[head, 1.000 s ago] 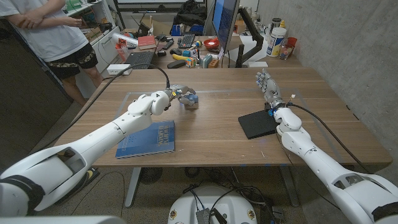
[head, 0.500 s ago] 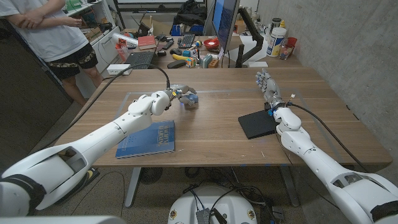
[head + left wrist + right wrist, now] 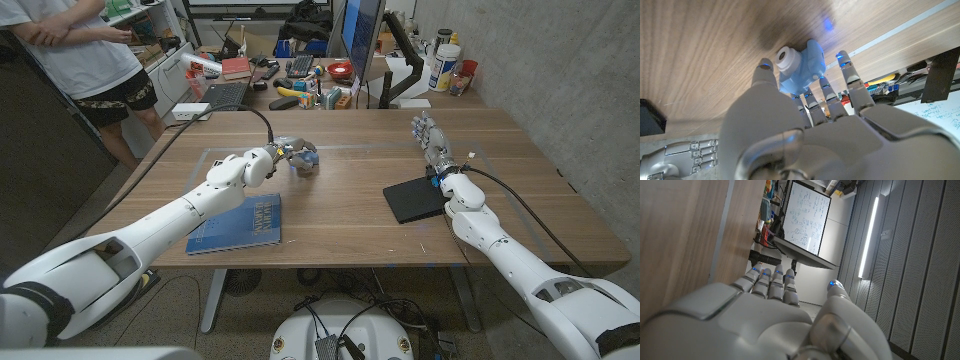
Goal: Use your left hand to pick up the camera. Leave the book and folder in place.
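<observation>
A small light-blue camera (image 3: 305, 160) sits in my left hand (image 3: 282, 155) at the middle of the wooden table (image 3: 340, 225). In the left wrist view the thumb and fingers (image 3: 847, 80) grip the camera (image 3: 802, 67), its lens facing the wrist, and a dark shadow lies on the wood beyond it. The blue book (image 3: 238, 224) lies near the front edge, under my left forearm. The black folder (image 3: 412, 199) lies at the right. Just behind the folder my right hand (image 3: 431, 140) holds nothing, its fingers stretched out (image 3: 772, 285).
A person (image 3: 80, 50) stands at the back left. Behind the table are a laptop (image 3: 222, 95), a monitor (image 3: 362, 30) and a cluttered desk. White tape lines mark the tabletop around the camera.
My left hand has closed slightly around the camera. The book, the folder and the right hand have not moved.
</observation>
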Controlling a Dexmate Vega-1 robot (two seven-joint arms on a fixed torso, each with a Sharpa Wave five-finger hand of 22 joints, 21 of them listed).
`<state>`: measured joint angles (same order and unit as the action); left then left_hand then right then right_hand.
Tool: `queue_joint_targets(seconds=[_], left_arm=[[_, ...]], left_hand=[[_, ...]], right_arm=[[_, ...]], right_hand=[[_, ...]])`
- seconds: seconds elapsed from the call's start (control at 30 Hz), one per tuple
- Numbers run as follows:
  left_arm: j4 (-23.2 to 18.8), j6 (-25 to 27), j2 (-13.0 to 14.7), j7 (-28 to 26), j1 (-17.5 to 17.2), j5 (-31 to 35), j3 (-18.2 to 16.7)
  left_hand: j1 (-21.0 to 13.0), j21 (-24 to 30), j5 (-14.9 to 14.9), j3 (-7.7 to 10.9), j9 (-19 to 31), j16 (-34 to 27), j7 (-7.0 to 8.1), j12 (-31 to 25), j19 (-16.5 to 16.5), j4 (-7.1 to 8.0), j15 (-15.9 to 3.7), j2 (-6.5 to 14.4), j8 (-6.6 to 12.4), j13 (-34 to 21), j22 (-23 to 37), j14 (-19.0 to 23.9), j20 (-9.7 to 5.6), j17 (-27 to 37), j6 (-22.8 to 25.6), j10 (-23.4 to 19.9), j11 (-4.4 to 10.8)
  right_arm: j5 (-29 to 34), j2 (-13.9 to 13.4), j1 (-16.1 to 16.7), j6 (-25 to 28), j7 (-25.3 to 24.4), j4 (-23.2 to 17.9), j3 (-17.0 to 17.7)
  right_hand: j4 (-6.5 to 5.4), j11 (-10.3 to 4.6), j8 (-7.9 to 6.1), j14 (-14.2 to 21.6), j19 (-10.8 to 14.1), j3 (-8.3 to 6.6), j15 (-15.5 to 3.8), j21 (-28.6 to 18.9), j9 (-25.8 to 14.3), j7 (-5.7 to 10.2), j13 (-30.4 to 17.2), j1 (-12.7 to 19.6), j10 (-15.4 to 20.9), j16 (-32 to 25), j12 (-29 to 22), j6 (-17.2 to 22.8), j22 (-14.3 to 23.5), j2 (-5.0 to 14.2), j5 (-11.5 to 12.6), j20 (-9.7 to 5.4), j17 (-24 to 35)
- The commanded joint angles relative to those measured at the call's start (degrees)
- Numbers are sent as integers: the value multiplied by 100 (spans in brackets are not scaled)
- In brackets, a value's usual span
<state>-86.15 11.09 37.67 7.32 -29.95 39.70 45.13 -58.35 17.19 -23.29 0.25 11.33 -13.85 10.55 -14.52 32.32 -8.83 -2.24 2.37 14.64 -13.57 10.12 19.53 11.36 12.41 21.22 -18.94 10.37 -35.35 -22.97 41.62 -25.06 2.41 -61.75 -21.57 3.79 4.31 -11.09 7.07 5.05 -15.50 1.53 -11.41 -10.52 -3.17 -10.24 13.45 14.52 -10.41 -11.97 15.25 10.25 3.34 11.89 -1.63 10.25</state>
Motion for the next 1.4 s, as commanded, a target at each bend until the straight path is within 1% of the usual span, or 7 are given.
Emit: queue_joint_targets(seconds=[0.03, 0.3, 0.77, 0.9, 1.07, 1.1, 1.4], left_arm=[[52, -16, -22, -161, -37, -48, -29], [254, -178, -75, -349, -3, -124, -19], [658, -508, -202, -839, 62, -233, 30], [715, -585, -224, -1071, 36, -258, 6], [778, -688, -255, -1283, 15, -328, -30], [785, -698, -254, -1323, 16, -311, -23], [787, -758, -278, -1379, -5, -421, -45]], left_hand=[[-92, 54, 33, 55, 20, -47, 9, -24, 123, -19, -340, 6, 43, -25, 7, 64, 27, 12, 95, -54, 5], [-193, 28, 103, 80, 25, -46, 46, -51, 209, -9, -350, 20, 76, -38, -6, 100, 65, 24, 211, -165, 9], [-576, -17, 384, 235, 37, -157, -36, -129, 614, 11, -393, 196, 214, -78, -21, 514, 19, 66, 668, -546, -16], [-788, -1, 589, 334, 45, -226, -21, -167, 934, 13, -437, 303, 302, -99, -24, 778, -55, 87, 947, -758, -37], [-1209, 5, 1005, 556, 65, -304, -135, -256, 1432, -5, -469, 477, 476, -145, -27, 1164, -195, 112, 1466, -1213, -137], [-1255, 10, 1077, 583, 69, -328, -134, -260, 1535, 4, -483, 485, 483, -156, -28, 1262, -219, 118, 1493, -1269, -81], [-1533, -72, 1252, 774, 83, -390, -241, -332, 1795, 20, -525, 564, 685, -227, -34, 1631, -387, 146, 2048, -1667, -141]], right_arm=[[0, 55, -81, -24, 58, 140, -28], [7, 131, -184, -75, 135, 348, -56], [5, 250, -357, -174, 274, 708, -76], [5, 246, -355, -185, 265, 693, -66], [0, 224, -330, -182, 246, 642, -49], [-2, 222, -325, -181, 240, 634, -45], [-19, 183, -272, -166, 225, 570, -22]], right_hand=[[-3, -20, 5, 11, 12, 15, 2, -3, -15, 39, -33, -28, -13, -24, -5, 11, 30, -2, 34, 17, 16], [-1, -29, 4, 11, 11, 18, -4, -3, -15, 44, -33, -30, -12, -24, -5, 13, 30, -2, 35, 19, 16], [-2, -23, 4, 15, 9, 32, -1, -3, -15, 50, -33, -45, -3, -26, -9, 14, 30, -13, 35, 23, 17], [-3, -19, 3, 16, 7, 37, -1, -3, -15, 55, -33, -51, -8, -27, -7, 16, 30, -16, 36, 28, 18], [-4, -29, 2, 19, 5, 42, -4, -2, -15, 60, -33, -57, -2, -28, -9, 19, 30, -18, 37, 31, 18], [-4, -32, 3, 18, 7, 43, -4, -3, -15, 58, -33, -58, -2, -28, -10, 17, 30, -18, 37, 27, 19], [-6, -20, 3, 36, 4, 50, 0, -3, -16, 60, -33, -69, -9, -34, -7, 18, 30, -18, 38, 34, 20]])
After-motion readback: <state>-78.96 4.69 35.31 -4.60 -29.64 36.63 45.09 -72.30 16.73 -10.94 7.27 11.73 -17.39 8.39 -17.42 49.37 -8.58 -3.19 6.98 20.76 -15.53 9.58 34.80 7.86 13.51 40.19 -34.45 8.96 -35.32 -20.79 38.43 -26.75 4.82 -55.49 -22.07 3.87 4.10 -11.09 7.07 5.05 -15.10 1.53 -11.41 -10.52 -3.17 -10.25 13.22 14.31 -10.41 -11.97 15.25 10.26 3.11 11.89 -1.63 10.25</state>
